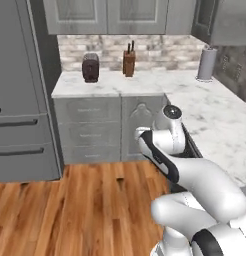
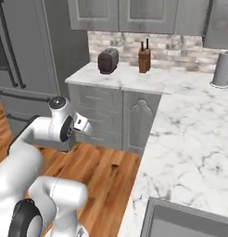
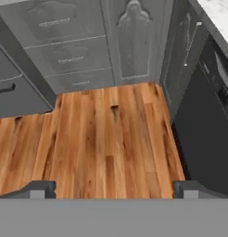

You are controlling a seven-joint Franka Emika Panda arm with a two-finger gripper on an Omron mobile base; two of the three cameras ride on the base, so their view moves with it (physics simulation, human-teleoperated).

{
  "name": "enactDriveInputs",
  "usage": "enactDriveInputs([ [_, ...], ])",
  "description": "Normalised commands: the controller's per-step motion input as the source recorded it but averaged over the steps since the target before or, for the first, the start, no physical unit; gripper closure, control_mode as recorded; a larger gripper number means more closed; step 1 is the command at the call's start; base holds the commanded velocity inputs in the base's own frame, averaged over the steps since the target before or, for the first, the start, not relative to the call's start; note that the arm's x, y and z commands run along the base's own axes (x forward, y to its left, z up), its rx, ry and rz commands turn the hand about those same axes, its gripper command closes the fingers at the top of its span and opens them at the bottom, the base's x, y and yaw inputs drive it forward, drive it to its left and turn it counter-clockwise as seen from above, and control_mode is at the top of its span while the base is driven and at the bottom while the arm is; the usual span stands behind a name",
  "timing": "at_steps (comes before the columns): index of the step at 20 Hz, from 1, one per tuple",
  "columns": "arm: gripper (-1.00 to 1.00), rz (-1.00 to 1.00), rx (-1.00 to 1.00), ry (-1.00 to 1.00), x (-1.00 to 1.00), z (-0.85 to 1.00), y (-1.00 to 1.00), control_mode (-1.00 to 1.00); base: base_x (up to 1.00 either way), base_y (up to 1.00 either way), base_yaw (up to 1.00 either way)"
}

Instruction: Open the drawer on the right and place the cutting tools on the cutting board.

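White arm folded, tool [image 3: 114,189] over floor [image 3: 102,139]

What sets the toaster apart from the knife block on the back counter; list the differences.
The toaster is dark, rounded and squat; the knife block is brown wood, narrow and upright. The knife block has dark handles sticking out of its top; the toaster's top shows nothing sticking up. The toaster stands left of the knife block in both base views. Both sit on the marble counter against the brick backsplash.
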Motion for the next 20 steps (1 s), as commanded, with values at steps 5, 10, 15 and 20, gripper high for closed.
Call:
enactDriveInputs([
  [5,-1.0,0.0,0.0,0.0,0.0,0.0,0.0,1.0,0.12,-0.26,0.61],
  [10,-1.0,0.0,0.0,0.0,0.0,0.0,0.0,1.0,0.08,-0.14,0.69],
  [15,-1.0,0.0,0.0,0.0,0.0,0.0,0.0,1.0,-0.11,0.08,0.76],
  [20,-1.0,0.0,0.0,0.0,0.0,0.0,0.0,1.0,0.05,0.35,0.67],
])
